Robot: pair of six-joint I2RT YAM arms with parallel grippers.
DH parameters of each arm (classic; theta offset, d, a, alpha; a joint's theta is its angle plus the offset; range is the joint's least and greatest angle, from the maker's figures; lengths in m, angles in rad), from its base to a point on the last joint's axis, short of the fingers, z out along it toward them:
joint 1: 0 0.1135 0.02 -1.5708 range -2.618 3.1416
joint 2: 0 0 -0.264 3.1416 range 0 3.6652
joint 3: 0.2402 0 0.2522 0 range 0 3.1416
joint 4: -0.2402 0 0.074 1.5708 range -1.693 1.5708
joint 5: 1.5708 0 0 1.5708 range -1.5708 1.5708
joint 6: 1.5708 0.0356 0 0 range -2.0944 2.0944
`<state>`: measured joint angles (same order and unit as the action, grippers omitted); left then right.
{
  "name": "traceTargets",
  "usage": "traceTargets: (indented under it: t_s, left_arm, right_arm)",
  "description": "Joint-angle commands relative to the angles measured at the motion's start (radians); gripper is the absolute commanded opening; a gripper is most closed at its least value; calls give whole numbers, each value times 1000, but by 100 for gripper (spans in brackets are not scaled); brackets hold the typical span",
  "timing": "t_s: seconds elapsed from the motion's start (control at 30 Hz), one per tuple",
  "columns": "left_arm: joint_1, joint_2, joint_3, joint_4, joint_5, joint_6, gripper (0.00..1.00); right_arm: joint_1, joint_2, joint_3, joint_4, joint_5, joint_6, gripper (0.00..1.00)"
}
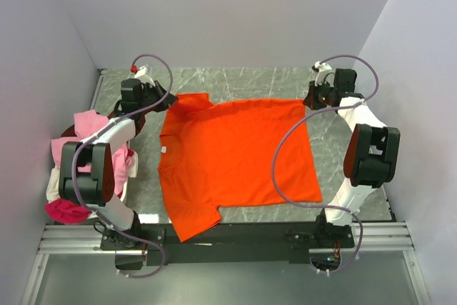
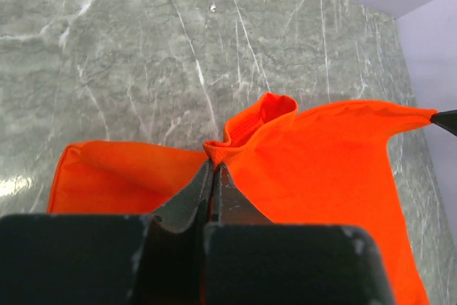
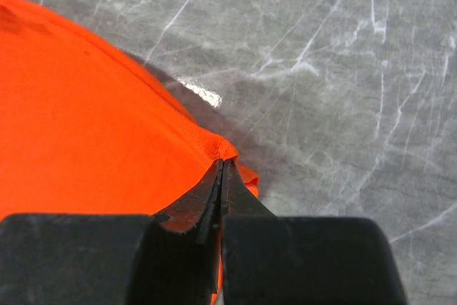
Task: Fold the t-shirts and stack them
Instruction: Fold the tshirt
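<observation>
bright orange cotton t-shirt (image 1: 235, 155) pinched at both far corners, spread for folding
shirt's far edge held up off grey marble surface (image 1: 271, 80) btw the arms, near part lay on it; left gripper (image 2: 213, 171) clenched on its far sleeve, right gripper (image 3: 223, 166) clenched on the far hem corner. fabric looked light, soft & floppy, prob sags w/o tension, so hold at edges/corners. pink & magenta tees (image 1: 89, 133) sat heaped at left.

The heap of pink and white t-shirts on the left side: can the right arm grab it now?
Probably not. The right gripper is shut on a corner of the bright orange t-shirt, and the heap of soft pink, magenta and cream t-shirts lies at the opposite side, past the left arm.
</observation>
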<state>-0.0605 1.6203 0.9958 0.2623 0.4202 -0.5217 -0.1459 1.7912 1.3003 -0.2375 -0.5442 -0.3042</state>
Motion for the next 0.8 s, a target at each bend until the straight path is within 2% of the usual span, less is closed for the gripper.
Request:
traceTargets:
  t_s: [0.0, 0.37, 0.77]
  left_arm:
    - [-4, -91, -22, 5, -29, -11, 0]
    - [-38, -238, -97, -44, -34, -23, 0]
    - [-58, -281, -181, -51, -72, -34, 0]
  right_arm:
    - [-18, -1, 28, -9, 23, -9, 0]
    - [-37, -3, 8, -19, 10, -13, 0]
    - [-38, 19, 20, -42, 43, -22, 0]
